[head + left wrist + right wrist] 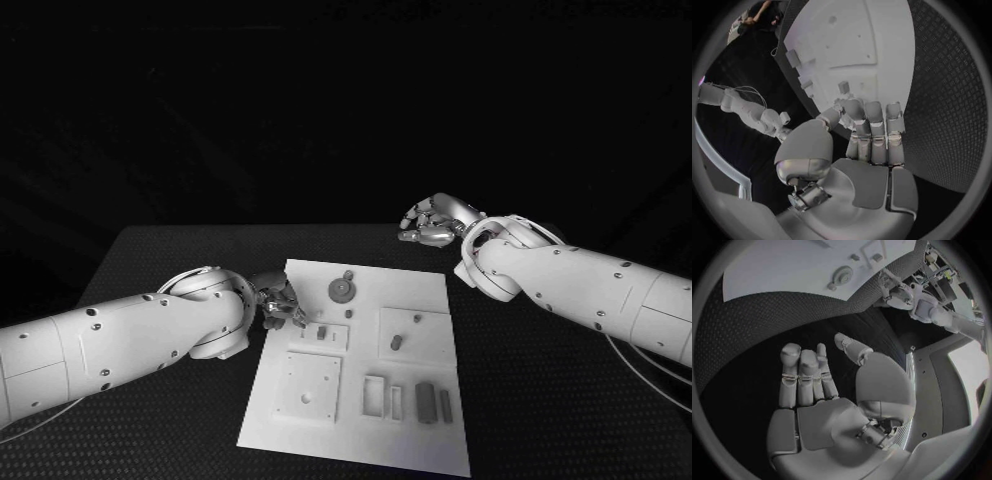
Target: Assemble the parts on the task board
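White rectangular task board (pixel 418 420) — centre of the dark textured surface (pixel 159 260). On it: round grey disc part (pixel 342 291) at 12 o'clock; small grey blocks (pixel 426 400) at 5 o'clock.
Left robot hand (pixel 280 303) — at the board's 9 o'clock edge, fingers bent and close together, probably holding a small part.
Right robot hand (pixel 436 224) — off the board at 1 o'clock, over bare surface, fingers curled, part open, empty.

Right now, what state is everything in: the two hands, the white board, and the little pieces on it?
left hand: at the board's left edge, fingers together, probably holding a small part.
right hand: off the board, over the table, part open and empty.
task board: flat on the table.
round part: lying on the board.
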Tool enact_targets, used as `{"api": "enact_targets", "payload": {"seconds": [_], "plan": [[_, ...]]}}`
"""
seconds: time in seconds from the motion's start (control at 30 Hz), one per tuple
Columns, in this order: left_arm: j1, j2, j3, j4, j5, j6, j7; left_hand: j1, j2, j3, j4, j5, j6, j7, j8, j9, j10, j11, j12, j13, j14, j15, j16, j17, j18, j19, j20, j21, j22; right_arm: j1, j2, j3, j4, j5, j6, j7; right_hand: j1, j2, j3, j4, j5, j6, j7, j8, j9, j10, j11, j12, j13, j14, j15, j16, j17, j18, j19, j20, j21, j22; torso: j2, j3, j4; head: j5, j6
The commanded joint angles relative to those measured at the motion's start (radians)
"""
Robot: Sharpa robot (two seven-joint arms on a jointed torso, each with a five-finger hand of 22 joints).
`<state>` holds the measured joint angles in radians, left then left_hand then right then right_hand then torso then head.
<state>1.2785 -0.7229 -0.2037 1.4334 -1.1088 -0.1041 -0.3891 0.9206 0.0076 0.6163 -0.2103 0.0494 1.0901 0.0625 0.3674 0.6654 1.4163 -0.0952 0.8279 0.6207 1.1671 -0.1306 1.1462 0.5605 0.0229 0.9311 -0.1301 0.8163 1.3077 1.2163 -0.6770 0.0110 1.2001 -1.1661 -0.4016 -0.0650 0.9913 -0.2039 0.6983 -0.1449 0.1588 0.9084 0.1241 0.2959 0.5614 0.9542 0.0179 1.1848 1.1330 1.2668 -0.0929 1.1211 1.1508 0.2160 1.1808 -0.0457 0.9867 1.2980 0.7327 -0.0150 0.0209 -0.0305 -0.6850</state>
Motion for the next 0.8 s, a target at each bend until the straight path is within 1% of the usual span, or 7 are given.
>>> {"api": "enact_targets", "payload": {"seconds": [0.03, 0.2, 0.37, 0.57, 0.8], "plan": [[-0.009, 0.007, -0.001, -0.002, -0.034, -0.024, -0.008, -0.003, -0.006, 0.002, 0.001, 0.004, 0.08, -0.051, 0.007, 0.061, 0.005, -0.003, 0.005, 0.002, 0.008, -0.003, 0.008, 0.002, -0.007, 0.009, -0.095, 0.006, 0.021, 0.0, 0.0, 0.0, 0.002, -0.001, 0.008, 0.01, -0.004, 0.004, -0.001, 0.0, 0.004, -0.001, 0.009, -0.003, -0.002, -0.004, 0.004, 0.002, -0.002, -0.003, 0.006, -0.006, -0.002, 0.046, 0.0, -0.004, -0.007, 0.0, 0.001, 0.0003, -0.001, 0.001, -0.002], [-0.018, 0.014, -0.001, -0.01, -0.044, -0.024, -0.01, -0.004, -0.006, 0.002, 0.001, 0.004, 0.082, -0.052, 0.008, 0.063, 0.006, -0.004, 0.007, 0.003, 0.009, -0.003, 0.009, 0.002, -0.007, 0.01, -0.096, 0.007, 0.021, 0.0, -0.001, 0.0, 0.003, -0.001, 0.008, 0.009, -0.004, 0.005, -0.001, 0.0, 0.007, -0.001, 0.009, -0.003, -0.002, -0.005, 0.004, 0.002, -0.002, -0.003, 0.006, -0.007, -0.002, 0.046, -0.001, -0.004, -0.007, 0.0, 0.001, -0.0003, -0.0018, 0.001, -0.003], [-0.023, 0.023, -0.002, -0.021, -0.051, -0.02, -0.013, -0.007, -0.007, 0.002, 0.001, 0.005, 0.089, -0.054, 0.011, 0.065, 0.006, -0.006, 0.01, 0.004, 0.01, -0.004, 0.011, 0.003, -0.007, 0.01, -0.096, 0.009, 0.021, 0.0, -0.001, 0.0, 0.005, -0.002, 0.007, 0.01, -0.004, 0.005, -0.001, 0.0, 0.008, 0.0, 0.009, -0.003, -0.002, -0.005, 0.004, 0.002, -0.002, -0.003, 0.006, -0.007, -0.002, 0.046, -0.001, -0.004, -0.008, 0.0, 0.001, -0.0004, -0.0009, 0.001, -0.005], [-0.028, 0.038, -0.004, -0.042, -0.067, 0.0, -0.018, -0.013, -0.008, 0.0, 0.002, 0.005, 0.095, -0.057, 0.015, 0.068, 0.008, -0.008, 0.017, 0.007, 0.012, -0.005, 0.016, 0.005, -0.007, 0.013, -0.098, 0.013, 0.022, 0.0, -0.001, 0.0, 0.008, -0.002, 0.007, 0.01, -0.004, 0.005, -0.001, 0.0, 0.01, 0.0, 0.009, -0.004, -0.002, -0.005, 0.004, 0.003, -0.003, -0.003, 0.006, -0.007, -0.003, 0.046, -0.001, -0.003, -0.008, 0.0, 0.001, -0.0009, -0.001, 0.001, -0.007], [-0.03, 0.04, -0.006, -0.045, -0.078, 0.017, -0.023, -0.017, -0.009, -0.001, 0.004, 0.004, 0.101, -0.058, 0.019, 0.072, 0.008, -0.009, 0.021, 0.009, 0.012, -0.006, 0.019, 0.005, -0.007, 0.013, -0.099, 0.015, 0.022, 0.0, -0.002, 0.0, 0.009, -0.002, 0.008, 0.01, -0.005, 0.005, -0.002, 0.0, 0.013, 0.0, 0.009, -0.004, -0.003, -0.005, 0.004, 0.003, -0.003, -0.003, 0.006, -0.008, -0.003, 0.046, -0.001, -0.003, -0.008, 0.0, 0.002, -0.0015, -0.0023, 0.0, -0.01]]}}
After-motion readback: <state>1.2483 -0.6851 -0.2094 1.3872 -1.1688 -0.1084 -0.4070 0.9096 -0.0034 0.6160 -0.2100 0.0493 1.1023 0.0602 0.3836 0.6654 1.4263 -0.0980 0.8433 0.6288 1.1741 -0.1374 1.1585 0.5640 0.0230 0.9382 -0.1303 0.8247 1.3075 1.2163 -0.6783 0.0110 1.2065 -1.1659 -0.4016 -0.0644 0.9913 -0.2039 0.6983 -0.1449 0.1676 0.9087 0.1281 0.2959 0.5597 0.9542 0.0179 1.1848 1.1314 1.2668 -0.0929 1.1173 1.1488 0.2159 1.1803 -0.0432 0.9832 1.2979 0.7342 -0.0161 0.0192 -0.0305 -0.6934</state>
